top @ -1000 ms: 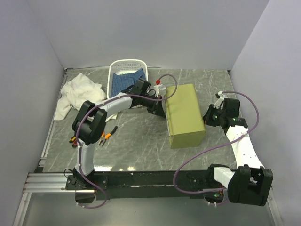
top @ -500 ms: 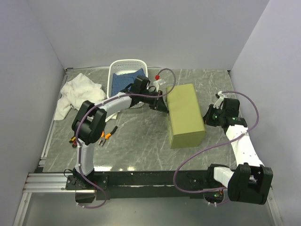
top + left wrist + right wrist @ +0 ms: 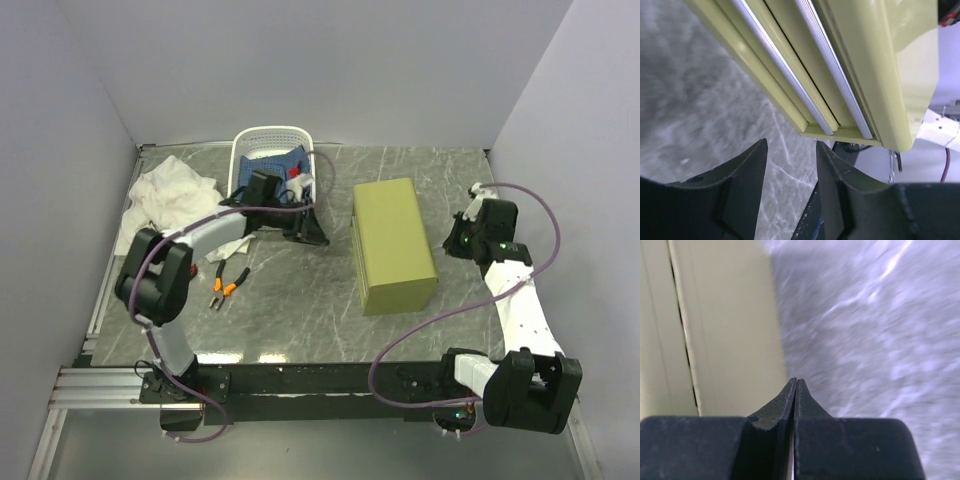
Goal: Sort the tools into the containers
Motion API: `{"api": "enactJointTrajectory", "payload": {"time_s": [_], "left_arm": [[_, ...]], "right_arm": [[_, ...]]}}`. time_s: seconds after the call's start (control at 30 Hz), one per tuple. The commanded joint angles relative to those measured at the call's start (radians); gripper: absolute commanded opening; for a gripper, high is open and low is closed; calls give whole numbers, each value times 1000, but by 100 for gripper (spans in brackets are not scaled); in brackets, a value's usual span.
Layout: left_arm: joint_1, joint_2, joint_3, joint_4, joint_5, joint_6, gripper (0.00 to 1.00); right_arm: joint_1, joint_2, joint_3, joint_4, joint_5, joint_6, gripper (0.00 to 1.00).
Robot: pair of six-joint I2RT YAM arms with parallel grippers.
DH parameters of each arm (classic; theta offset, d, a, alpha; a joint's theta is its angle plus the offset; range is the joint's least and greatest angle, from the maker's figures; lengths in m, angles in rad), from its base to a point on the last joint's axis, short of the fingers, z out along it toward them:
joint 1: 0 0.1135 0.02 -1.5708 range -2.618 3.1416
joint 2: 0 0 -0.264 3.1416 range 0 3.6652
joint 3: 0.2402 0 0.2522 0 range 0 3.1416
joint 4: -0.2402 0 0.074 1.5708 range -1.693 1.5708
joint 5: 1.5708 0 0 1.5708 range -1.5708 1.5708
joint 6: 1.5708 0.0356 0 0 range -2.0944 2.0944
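The olive-green drawer chest (image 3: 395, 245) stands mid-table with its drawers shut; it also shows in the left wrist view (image 3: 865, 60) and the right wrist view (image 3: 725, 325). The white perforated basket (image 3: 255, 142) with blue fabric (image 3: 270, 170) stands at the back. Pliers with orange-black handles (image 3: 224, 285) lie on the table left of the chest. My left gripper (image 3: 308, 234) (image 3: 790, 147) is open and empty, a short way left of the chest. My right gripper (image 3: 455, 243) (image 3: 796, 381) is shut and empty, just right of the chest. No screwdrivers are in view.
A crumpled white cloth (image 3: 165, 195) lies at the back left. The grey marbled table (image 3: 300, 310) is walled on three sides. My left forearm reaches across in front of the basket.
My left arm has drawn back leftward from the chest's left side, and its elbow swung left. My right gripper has backed slightly away from the chest.
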Motion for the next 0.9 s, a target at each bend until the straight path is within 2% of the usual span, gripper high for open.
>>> {"api": "enactJointTrajectory", "payload": {"time_s": [0.0, 0.07, 0.1, 0.17, 0.2, 0.27, 0.4, 0.6, 0.87], "left_arm": [[41, -83, -87, 149, -11, -79, 51], [47, -57, -130, 263, 34, -126, 52], [47, -11, -140, 391, 61, -204, 53], [49, 40, -173, 545, 113, -318, 54], [47, 83, -185, 731, 120, -437, 53], [32, 112, -203, 844, 108, -501, 53], [9, 186, -139, 788, 92, -493, 53], [-8, 275, -139, 975, 106, -649, 53], [-69, 351, -92, 1038, 88, -717, 52]], "right_arm": [[-32, -3, 174, 75, 132, -26, 0], [-33, 23, 278, 73, 67, -23, 0], [-29, 37, 310, 66, 27, -28, 0], [-26, 84, 382, 28, -45, -34, 0], [-21, 96, 395, 15, -56, -40, 0], [-21, 130, 403, -14, -46, -75, 0], [-19, 156, 352, -16, -26, -95, 0], [-18, 147, 262, -2, -50, -111, 0], [-18, 147, 251, -9, -78, -112, 0]]}}
